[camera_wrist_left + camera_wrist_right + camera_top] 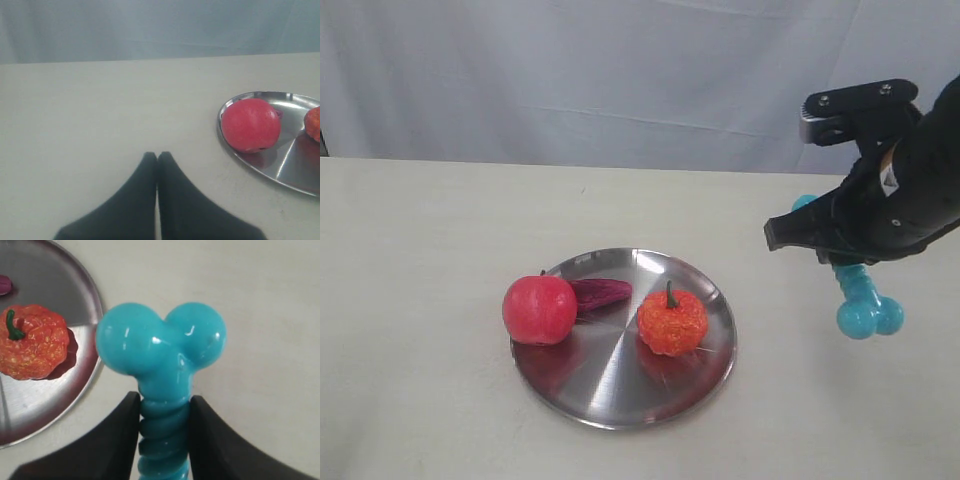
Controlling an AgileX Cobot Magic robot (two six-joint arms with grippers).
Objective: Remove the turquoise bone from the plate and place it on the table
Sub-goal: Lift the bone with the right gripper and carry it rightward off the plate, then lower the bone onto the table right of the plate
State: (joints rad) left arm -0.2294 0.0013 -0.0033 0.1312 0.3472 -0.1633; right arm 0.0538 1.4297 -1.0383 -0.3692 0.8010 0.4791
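While the bright turquoise rubber bone (162,352) hangs pinched by its ribbed shaft in the black right pincer (165,399), the round shiny steel plate (610,375) lies beside the pincer. Placing step, likely: lower to the pale cream table (420,250) beneath, then release.

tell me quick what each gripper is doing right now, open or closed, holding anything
left gripper: closed, holding nothing.
right gripper: closed on the turquoise bone, gripping its ribbed shaft.

Bright, even light, soft shadows, glare streaking the plate (610,372), glints on the turquoise bone (160,347), left wrist view slightly soft.
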